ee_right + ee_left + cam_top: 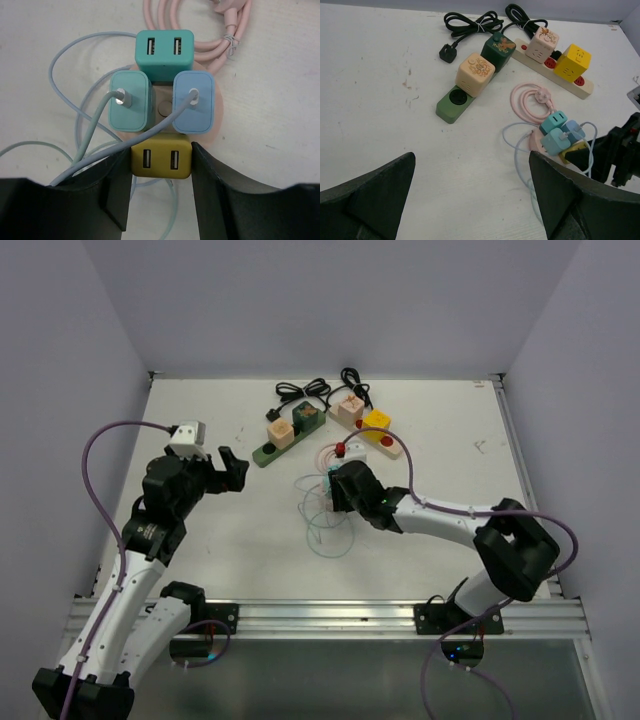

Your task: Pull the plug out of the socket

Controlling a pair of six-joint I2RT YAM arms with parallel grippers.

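White surface [230, 540] stretches open to the left of the pink socket hub [216, 117], and over it hangs the left pincer [232, 470], jaws wide apart, holding nothing. Behind and left of the hub lies a green power strip [451, 107] carrying a peach cube [476, 74] and a dark green cube [497, 49]. Black cables [470, 22] lie farther behind.

The hub holds four plugs. The yellow plug [161, 162] sits on its near side, with the right pincer [161, 172] clamped on both flanks. Pale blue leads [65, 75] loop left of the hub and run under that pincer. A coiled pink cable [220, 30] crowds the hub's far side. Behind and right lies a cream strip [565, 82]. Right of the hub the surface is open to the wall.
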